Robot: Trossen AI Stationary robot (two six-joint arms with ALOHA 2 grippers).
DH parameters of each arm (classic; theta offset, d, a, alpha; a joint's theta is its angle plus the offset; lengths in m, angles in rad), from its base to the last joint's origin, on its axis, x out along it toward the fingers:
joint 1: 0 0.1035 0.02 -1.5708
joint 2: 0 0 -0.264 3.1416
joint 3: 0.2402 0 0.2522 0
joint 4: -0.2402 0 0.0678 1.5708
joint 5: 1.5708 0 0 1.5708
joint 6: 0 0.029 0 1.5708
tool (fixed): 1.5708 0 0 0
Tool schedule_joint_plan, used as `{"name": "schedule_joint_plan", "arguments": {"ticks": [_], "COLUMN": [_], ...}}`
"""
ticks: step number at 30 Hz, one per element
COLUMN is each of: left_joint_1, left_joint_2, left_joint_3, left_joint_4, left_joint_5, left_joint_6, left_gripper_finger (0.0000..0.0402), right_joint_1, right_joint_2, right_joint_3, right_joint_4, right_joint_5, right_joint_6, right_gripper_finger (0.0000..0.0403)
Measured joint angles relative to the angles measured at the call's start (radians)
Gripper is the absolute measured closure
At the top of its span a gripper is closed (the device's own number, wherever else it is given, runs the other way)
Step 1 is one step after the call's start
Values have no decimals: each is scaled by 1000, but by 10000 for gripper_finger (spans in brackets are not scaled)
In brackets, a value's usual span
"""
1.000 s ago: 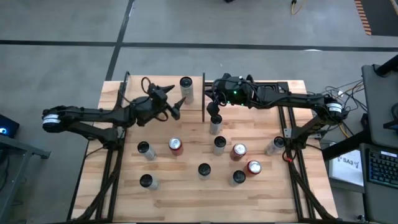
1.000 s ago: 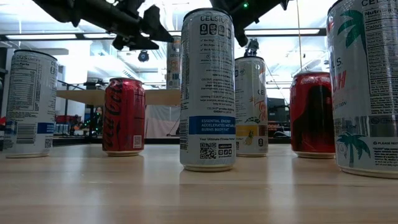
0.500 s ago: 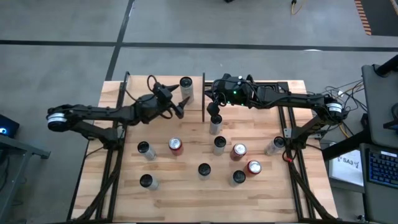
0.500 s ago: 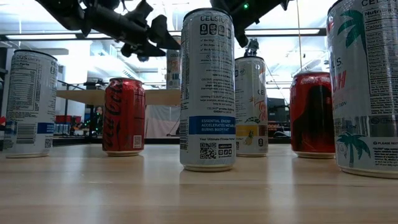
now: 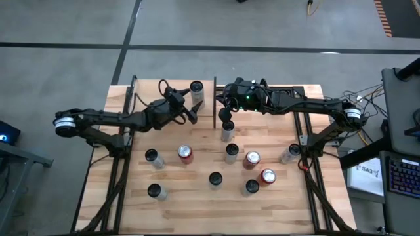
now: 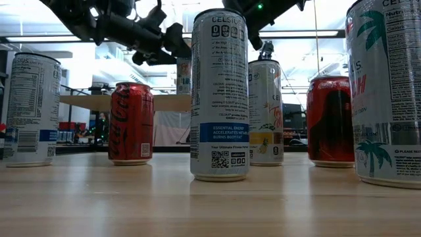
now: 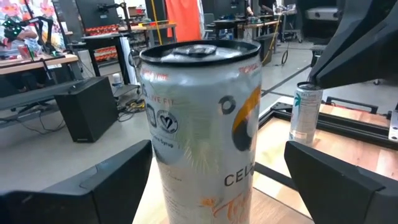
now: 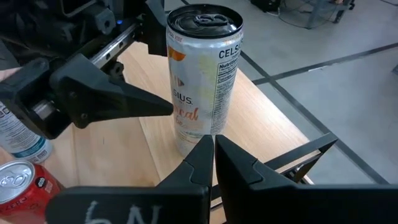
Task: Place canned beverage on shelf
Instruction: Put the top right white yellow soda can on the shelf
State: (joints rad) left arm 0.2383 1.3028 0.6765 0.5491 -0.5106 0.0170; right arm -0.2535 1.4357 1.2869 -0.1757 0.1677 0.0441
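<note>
Celsius can [image 5: 196, 93], tall and silver, stands upright on the shelf [image 5: 147, 92] in the upper middle of the high view, and we see the left gripper [image 5: 190, 111] just beside its lower left with fingers spread wide, not touching it. The right gripper [image 5: 228, 113] sits right of centre, fingers pressed together and holding nothing, above another can [image 5: 228, 134] on the tabletop [image 5: 197, 203]; further cans, silver and red, are scattered across the lower half. In the low view we look level across the tabletop: the left gripper [image 6: 172, 41] hangs in the upper left, a red can [image 6: 131, 122] stands left of centre and a large silver can [image 6: 220, 94] fills the middle. In the left wrist view the Celsius can [image 7: 202, 130] fills the centre, between the two dark fingers [image 7: 93, 193] at the lower corners, with a clear gap only on the right. In the right wrist view the same can [image 8: 202, 78] stands centre frame on pale wood, the left gripper's finger [image 8: 118, 99] pointing at it from the left, and our own closed fingers [image 8: 214, 165] meet at the bottom.
</note>
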Motion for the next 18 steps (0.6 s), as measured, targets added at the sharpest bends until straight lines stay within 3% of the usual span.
{"name": "schedule_joint_plan", "arguments": {"ticks": [18], "left_joint_1": [35], "left_joint_2": [49], "left_joint_3": [0], "left_joint_4": [66], "left_joint_5": [-3], "left_joint_6": [0], "left_gripper_finger": [51], "right_joint_1": [0], "right_joint_2": [0], "right_joint_3": [0], "right_joint_4": [0], "right_joint_5": [0], "right_joint_6": [0], "right_gripper_finger": [394]}}
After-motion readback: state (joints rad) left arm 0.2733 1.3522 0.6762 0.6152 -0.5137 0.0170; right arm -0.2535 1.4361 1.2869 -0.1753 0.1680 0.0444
